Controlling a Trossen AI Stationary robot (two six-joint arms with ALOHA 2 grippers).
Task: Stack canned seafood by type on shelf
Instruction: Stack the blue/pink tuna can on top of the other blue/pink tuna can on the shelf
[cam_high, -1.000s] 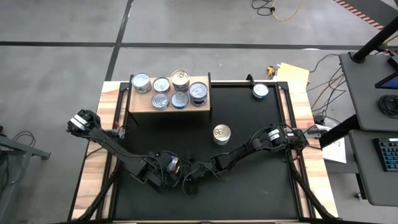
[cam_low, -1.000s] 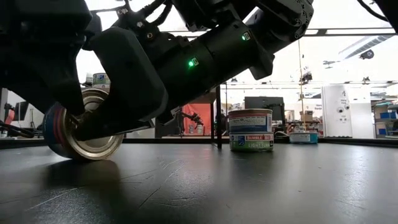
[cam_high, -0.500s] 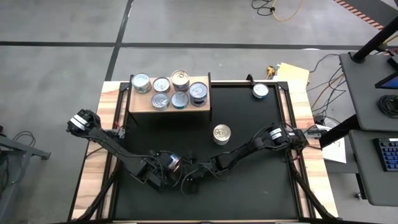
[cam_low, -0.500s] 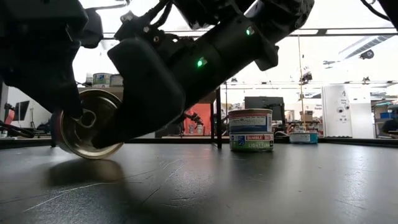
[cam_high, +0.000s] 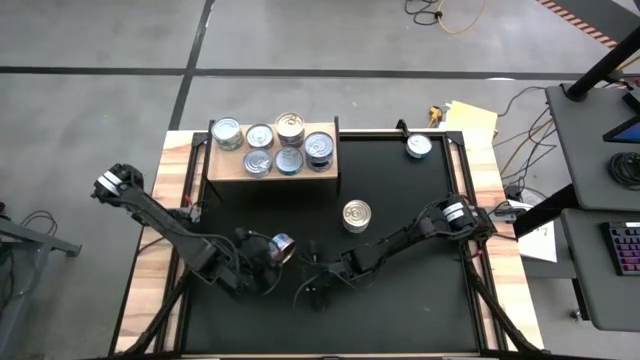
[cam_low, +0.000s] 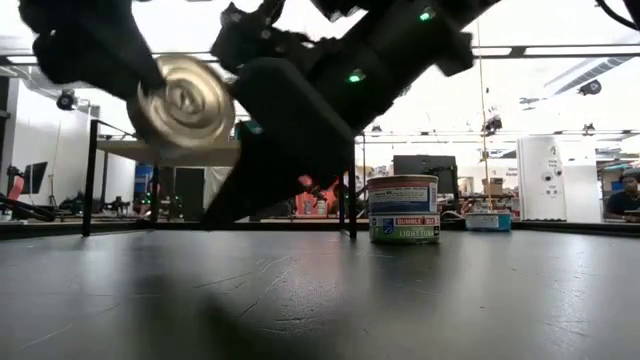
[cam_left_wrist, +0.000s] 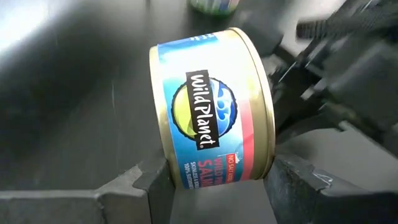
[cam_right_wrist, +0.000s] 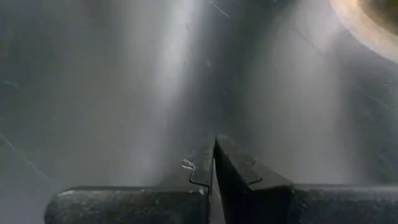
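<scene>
My left gripper (cam_left_wrist: 214, 190) is shut on a tin of canned seafood (cam_left_wrist: 208, 112) with a blue and red "Wild Planet" label. The tin is turned on its edge and lifted above the black table (cam_high: 400, 300), also seen as a tin (cam_low: 185, 100) in the low view. My right gripper (cam_right_wrist: 214, 163) is shut and touches nothing, close to the tin's right near the table's near middle (cam_high: 318, 288). The wooden shelf (cam_high: 225, 168) at the far left bears several tins (cam_high: 289, 140) standing on their bases. Two stacked tins, the upper gold-topped, stand on the table's middle. My left gripper pinches the tin between its two fingers, one on each flat end (cam_left_wrist: 266, 163). The fingers (cam_left_wrist: 155, 183) slant down from the table's left. The tin hangs clear of the table, on its edge with its label wall toward the wrist camera.
A silver-topped tin (cam_high: 419, 146) stands at the table's far right corner. In the low view the two stacked tins stand mid-table with another (cam_low: 487, 220) behind them. Bare black table lies between the shelf and both grippers.
My left gripper has risen with the tin, which stood on its edge on the table a second ago and now hangs clear above it, turned a little. My right gripper has drawn a short way off to the right and stays shut.
</scene>
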